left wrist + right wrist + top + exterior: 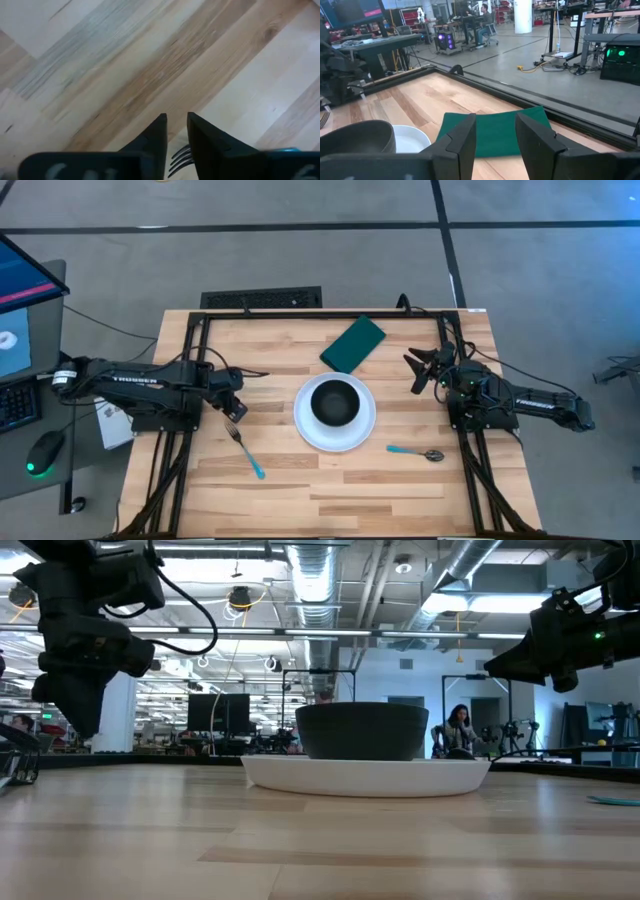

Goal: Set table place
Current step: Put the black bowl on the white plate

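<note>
A white plate point(300, 420) with a black bowl point(334, 404) in it stands at the middle of the light-wood table point(330, 490). A green napkin point(352, 344) lies behind the plate. A fork with a blue handle point(245, 448) lies left of the plate, and a spoon with a blue handle point(415, 452) lies right of it. My left gripper point(236, 409) hovers over the fork's tines point(180, 158), its fingers a narrow gap apart, touching nothing. My right gripper point(418, 370) is open and empty, right of the napkin, which shows past its fingers point(495, 131).
The bowl point(360, 730) and the plate point(365, 776) fill the middle of the low view. Black framing point(330, 315) runs along the table's far edge and down both sides. A monitor, a keyboard and a mouse point(45, 452) stand off the table's left. Bare wood lies in front of the plate.
</note>
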{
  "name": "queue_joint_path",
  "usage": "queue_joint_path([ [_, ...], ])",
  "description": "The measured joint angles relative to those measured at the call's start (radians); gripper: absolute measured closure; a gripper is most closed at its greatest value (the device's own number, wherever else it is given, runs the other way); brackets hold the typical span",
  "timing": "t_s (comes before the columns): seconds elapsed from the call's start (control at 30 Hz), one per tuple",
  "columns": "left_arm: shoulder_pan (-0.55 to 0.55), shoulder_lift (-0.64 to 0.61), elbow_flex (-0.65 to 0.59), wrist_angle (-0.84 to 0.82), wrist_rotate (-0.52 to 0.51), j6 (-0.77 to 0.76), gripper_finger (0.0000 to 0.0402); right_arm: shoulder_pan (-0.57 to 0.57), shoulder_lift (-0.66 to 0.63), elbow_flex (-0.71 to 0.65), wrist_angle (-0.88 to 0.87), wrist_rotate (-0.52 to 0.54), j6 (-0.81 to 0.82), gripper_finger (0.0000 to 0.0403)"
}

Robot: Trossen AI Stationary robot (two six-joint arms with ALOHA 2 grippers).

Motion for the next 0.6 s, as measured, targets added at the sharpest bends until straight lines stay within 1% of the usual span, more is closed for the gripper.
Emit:
queue_joint_path([
  [0.17, 0.002, 0.0, 0.0, 0.0, 0.004, 0.009, 0.0295, 0.0, 0.0, 0.0, 0.0, 0.0, 0.0, 0.0244],
  [0.33, 0.002, 0.0, 0.0, -0.01, 0.043, 0.013, 0.0262, 0.0, 0.0, 0.0, 0.0, 0.0, -0.002, 0.0244],
  [0.47, 0.002, 0.0, 0.0, -0.028, 0.063, 0.013, 0.0242, 0.0, 0.0, 0.0, 0.0, 0.0, -0.007, 0.0244],
  [0.6, 0.002, 0.0, 0.0, -0.027, 0.085, 0.02, 0.0234, 0.0, 0.0, 0.0, 0.0, 0.0, -0.008, 0.0244],
])
